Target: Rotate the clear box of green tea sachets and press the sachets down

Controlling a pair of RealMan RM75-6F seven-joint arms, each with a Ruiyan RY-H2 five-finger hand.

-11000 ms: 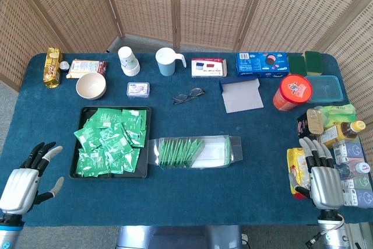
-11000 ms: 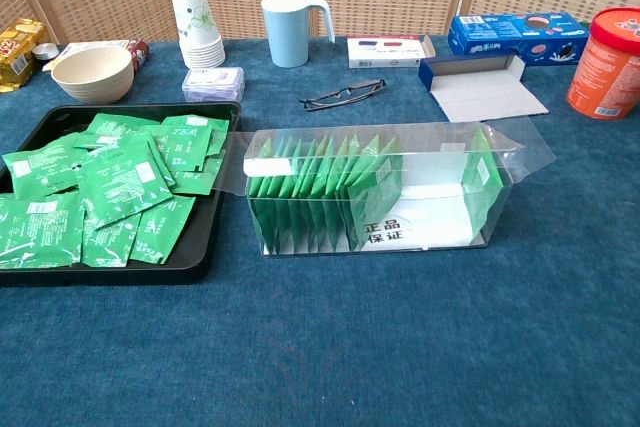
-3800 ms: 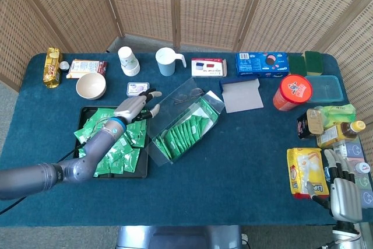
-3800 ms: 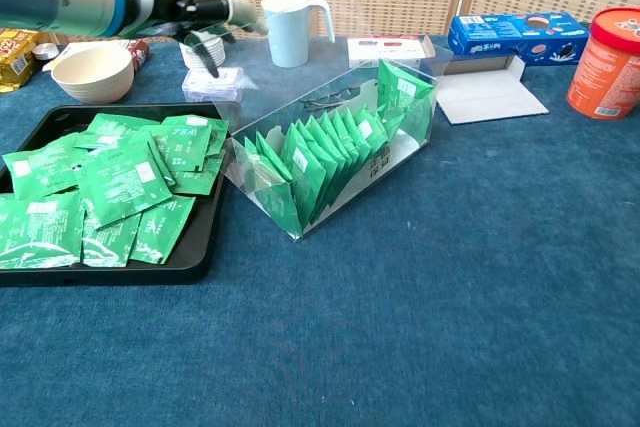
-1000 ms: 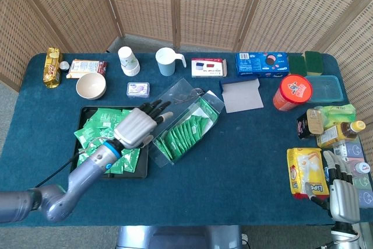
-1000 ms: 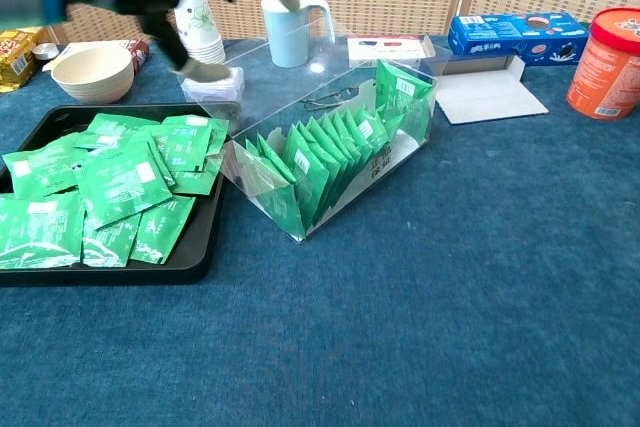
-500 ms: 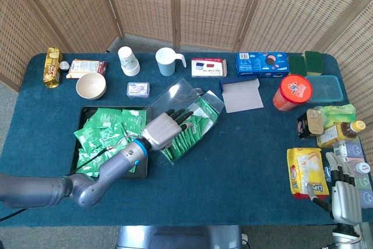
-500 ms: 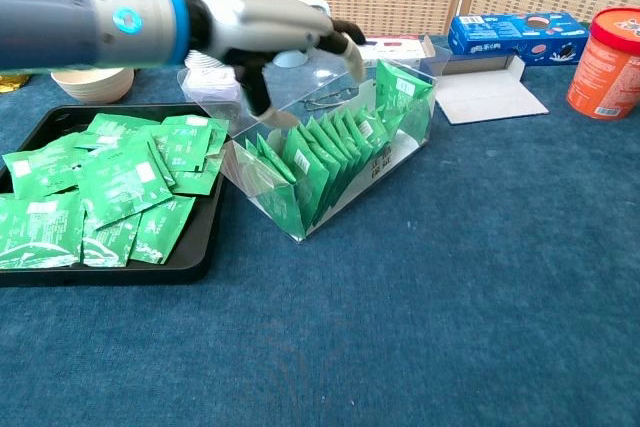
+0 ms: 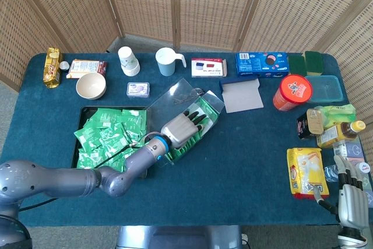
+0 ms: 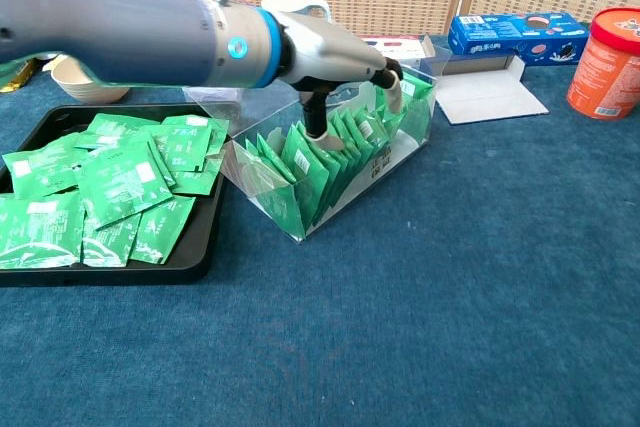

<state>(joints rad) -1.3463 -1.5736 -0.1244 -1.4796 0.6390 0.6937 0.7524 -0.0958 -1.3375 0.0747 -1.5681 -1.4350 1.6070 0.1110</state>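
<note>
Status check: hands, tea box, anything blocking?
Left hand over the sachets in the clear box, fingers down among them. Right hand idle at table edge. Box sits angled. Nothing blocking.

The word "TEA" stood on a green sachet [image 10: 187, 132] lying in the black tray [image 10: 195, 257]. Print on the blue biscuit box [image 10: 515, 33] and the red canister [image 10: 603, 62] was too small to read.

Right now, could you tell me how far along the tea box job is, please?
Done: the clear plastic box lies diagonally. In hand: the left robot hand is flat over the green tea sachets, thumb among them. Left: they stand upright, not pressed down. The right robot hand idles open.
</note>
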